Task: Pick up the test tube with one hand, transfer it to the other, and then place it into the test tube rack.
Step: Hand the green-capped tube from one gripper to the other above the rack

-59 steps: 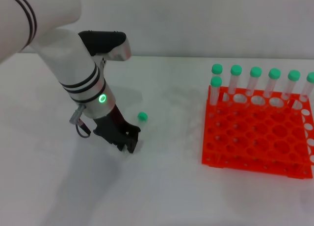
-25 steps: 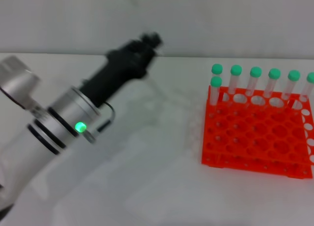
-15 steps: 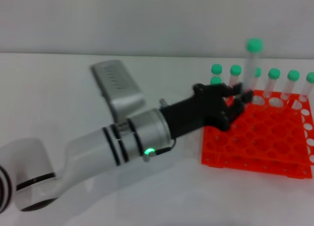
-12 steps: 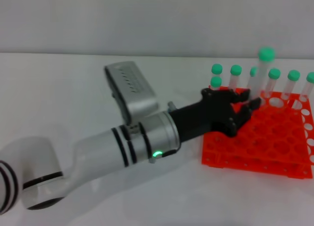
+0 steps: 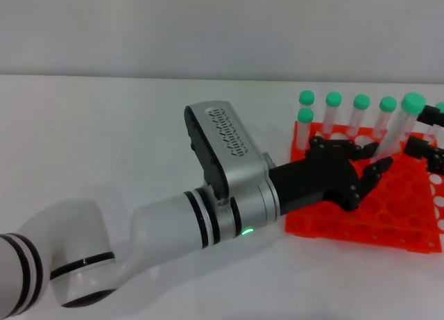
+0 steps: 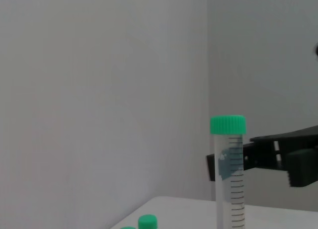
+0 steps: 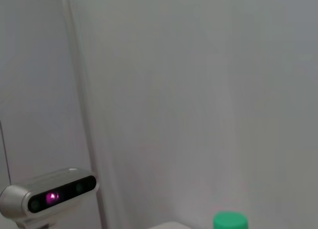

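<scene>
My left hand (image 5: pixel 369 170), black with a silver cuff, reaches over the orange-red test tube rack (image 5: pixel 361 212) and is shut on the lower end of a clear test tube (image 5: pixel 395 134) with a green cap. The tube stands tilted above the rack. It also shows upright in the left wrist view (image 6: pixel 229 182), and its cap shows in the right wrist view (image 7: pixel 230 222). My right hand (image 5: pixel 424 148) comes in at the right edge, open, close beside the tube and apart from it. Its black fingers (image 6: pixel 271 157) show behind the tube.
Several green-capped tubes (image 5: pixel 334 110) stand in the rack's far row, with one more (image 5: pixel 305 125) in the row before it at the left end. The left arm's silver wrist camera (image 5: pixel 225 150) sits high over the white table (image 5: pixel 104 139).
The left hand has lifted the tube off the table at the left and swung it right, over the rack. The right hand has come into view at the right edge.
</scene>
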{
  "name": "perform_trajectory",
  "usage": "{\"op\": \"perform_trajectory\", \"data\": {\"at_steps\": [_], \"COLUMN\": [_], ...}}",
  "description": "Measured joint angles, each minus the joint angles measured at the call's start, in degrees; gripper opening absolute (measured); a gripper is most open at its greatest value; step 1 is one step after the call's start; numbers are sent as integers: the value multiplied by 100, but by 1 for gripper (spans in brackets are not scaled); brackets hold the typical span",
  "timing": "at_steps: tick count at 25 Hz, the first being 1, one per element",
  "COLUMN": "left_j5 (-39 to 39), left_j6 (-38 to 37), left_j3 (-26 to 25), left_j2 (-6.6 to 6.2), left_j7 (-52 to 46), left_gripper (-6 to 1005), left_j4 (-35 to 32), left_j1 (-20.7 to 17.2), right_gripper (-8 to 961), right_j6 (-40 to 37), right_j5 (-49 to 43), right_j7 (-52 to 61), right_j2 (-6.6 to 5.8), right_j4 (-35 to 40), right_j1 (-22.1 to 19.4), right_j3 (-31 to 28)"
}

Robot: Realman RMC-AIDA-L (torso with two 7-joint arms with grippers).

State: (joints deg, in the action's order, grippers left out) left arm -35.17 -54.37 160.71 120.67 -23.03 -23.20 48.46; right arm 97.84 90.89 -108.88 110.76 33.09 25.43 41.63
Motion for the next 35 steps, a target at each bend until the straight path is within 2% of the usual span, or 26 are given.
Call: {"op": "perform_trajectory", "data": {"at_steps": [6, 14, 20, 28, 35], "left_j5": [17, -4, 17, 1, -23], "left_j6": [-4, -13, -29, -33, -35], "left_j3": [-5, -13, -14, -14, -13], "left_j2": [-7, -9, -17, -18, -17], "left_j7": [34, 79, 102, 233, 238], "left_gripper": [283, 294, 302, 313, 323], "left_j4": [-15, -19, -14, -26, -24], "left_j1": [-59, -112, -155, -188, -188], "right_gripper": [757, 754, 710, 639, 359], "right_j6": [-6, -33, -153, -246, -251], "right_j5": [-5, -11, -11, 48, 74], "right_j7": [31, -3, 26, -66, -197], "right_j2": [92, 309, 365, 360, 325], "right_j4": [-23, -37, -37, -36, -31], "right_j1": [100, 208, 285, 281, 244], "right_j3": [3, 12, 33, 10, -11]}}
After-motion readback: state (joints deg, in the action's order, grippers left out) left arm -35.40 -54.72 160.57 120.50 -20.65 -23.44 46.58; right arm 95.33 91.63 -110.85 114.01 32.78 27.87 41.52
